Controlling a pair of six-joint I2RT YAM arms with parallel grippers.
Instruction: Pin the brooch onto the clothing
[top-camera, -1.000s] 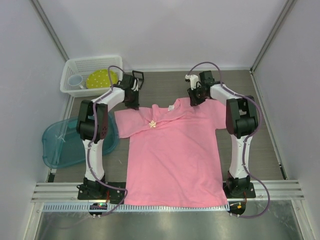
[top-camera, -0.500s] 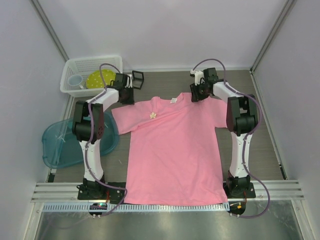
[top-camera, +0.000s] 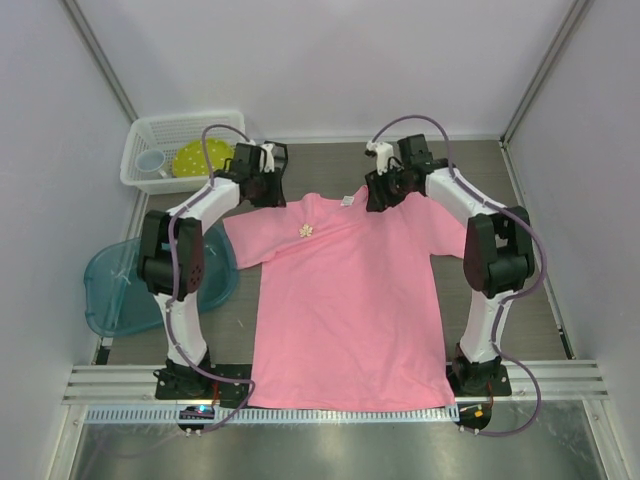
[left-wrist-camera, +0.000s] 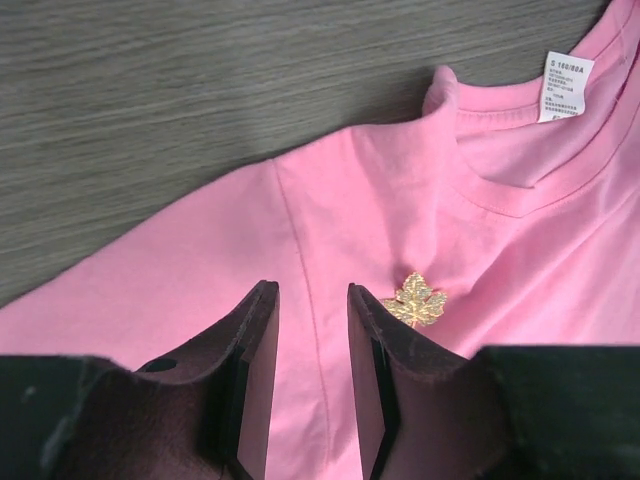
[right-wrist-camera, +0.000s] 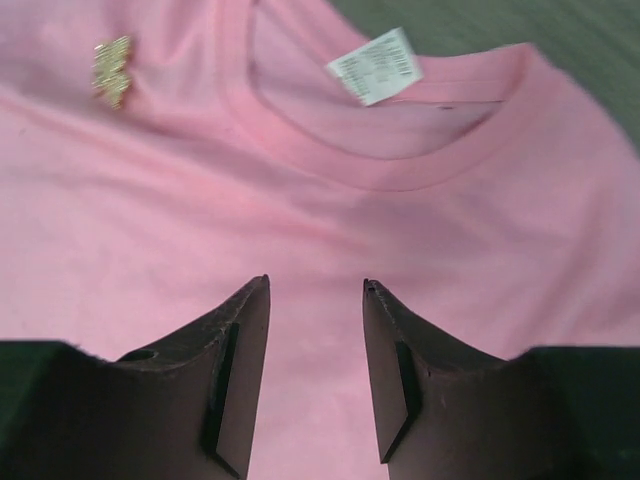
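The shirt (left-wrist-camera: 380, 200) lies flat beneath my left gripper (left-wrist-camera: 310, 300), with nothing between its parted fingers. The brooch (left-wrist-camera: 414, 300) sits just past my left gripper's right fingertip, with the shirt's shoulder ahead. A white basket (top-camera: 185, 117) stands near on the left. My right gripper (right-wrist-camera: 317, 290) has flat cloth below it, and the collar rim (right-wrist-camera: 380, 170) and label (right-wrist-camera: 375, 65) ahead.

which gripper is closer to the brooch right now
The left gripper: the brooch lies right beside its finger, while the right gripper sees it far off.
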